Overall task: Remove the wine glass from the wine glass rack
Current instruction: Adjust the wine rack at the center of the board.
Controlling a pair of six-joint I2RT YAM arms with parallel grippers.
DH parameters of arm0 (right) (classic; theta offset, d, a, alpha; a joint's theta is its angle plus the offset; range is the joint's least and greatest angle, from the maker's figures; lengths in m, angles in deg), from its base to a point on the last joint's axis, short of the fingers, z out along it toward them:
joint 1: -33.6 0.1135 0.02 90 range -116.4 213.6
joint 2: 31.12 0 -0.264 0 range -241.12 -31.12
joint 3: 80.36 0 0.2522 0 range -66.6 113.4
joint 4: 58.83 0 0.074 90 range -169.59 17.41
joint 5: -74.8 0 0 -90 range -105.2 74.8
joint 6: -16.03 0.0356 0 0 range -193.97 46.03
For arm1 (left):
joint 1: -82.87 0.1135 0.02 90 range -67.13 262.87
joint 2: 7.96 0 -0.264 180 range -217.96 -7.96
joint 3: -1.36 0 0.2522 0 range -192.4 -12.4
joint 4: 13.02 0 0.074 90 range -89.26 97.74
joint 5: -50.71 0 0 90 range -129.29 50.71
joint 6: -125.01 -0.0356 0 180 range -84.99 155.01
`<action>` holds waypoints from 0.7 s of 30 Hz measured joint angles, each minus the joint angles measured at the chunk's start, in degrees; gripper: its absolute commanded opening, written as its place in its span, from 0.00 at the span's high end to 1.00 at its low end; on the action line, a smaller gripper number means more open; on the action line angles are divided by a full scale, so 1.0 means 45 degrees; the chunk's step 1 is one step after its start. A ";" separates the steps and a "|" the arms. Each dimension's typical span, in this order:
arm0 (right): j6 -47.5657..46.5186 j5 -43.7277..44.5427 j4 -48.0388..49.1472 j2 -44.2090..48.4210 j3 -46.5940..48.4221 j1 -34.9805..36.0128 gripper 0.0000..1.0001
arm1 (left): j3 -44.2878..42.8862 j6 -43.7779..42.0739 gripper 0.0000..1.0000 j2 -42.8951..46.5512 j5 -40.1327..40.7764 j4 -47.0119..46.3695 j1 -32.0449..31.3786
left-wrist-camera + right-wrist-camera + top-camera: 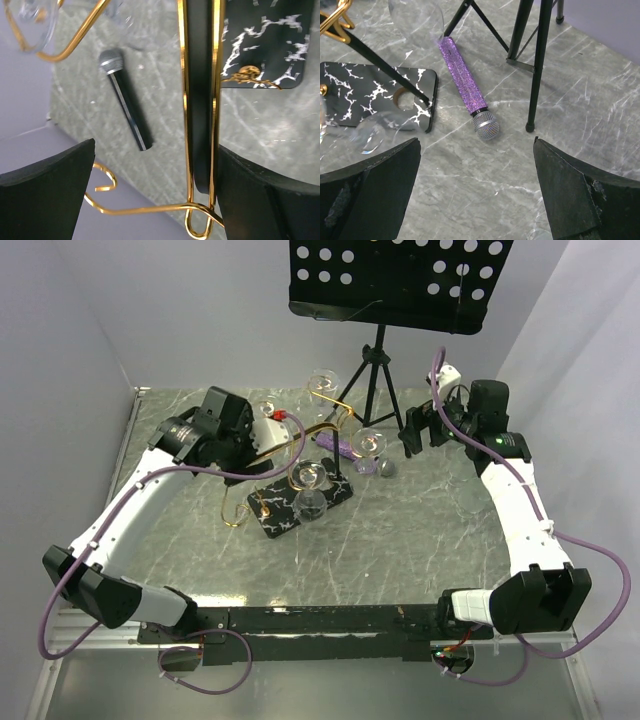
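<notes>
Both claws stand wide apart and grip nothing. In the left wrist view, the left claw (156, 147) frames the wine glass rack (200, 100). Its thin gold pole runs down the picture just beside the black finger at the lower right, though whether metal and finger touch cannot be told. A gold arm bends off near the bottom and ends in a small curl at the lower left. The rack's flat black slab, veined white like marble, fills the upper right corner. A smooth black microphone (125, 105) with a grey mesh head lies slanted on the table at centre left.

The right claw (476, 142) hangs over the grey-green marbled table (580, 100), its blunt black fingers in the two lower corners of its own view. A purple microphone (465, 82), glitter-crusted with a silver mesh ball, lies slanted at upper centre, near the rounded corner of the rack's slab. Thin black tube legs of a music stand (540, 65) cross the upper right.

In the top view the rack stands at the centre of the frame, between the two claws. A clear wine glass (310, 480) hangs from one of its curled arms over the slab, and more clear glasses hang from the other arms toward upper centre. The stand's perforated black desk fills the top edge.
</notes>
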 measured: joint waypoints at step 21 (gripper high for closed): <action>0.0049 -0.0083 -0.0053 0.0345 -0.0646 0.0039 0.00 | -0.0908 -0.1205 0.00 -0.0568 0.0529 -0.0345 0.1321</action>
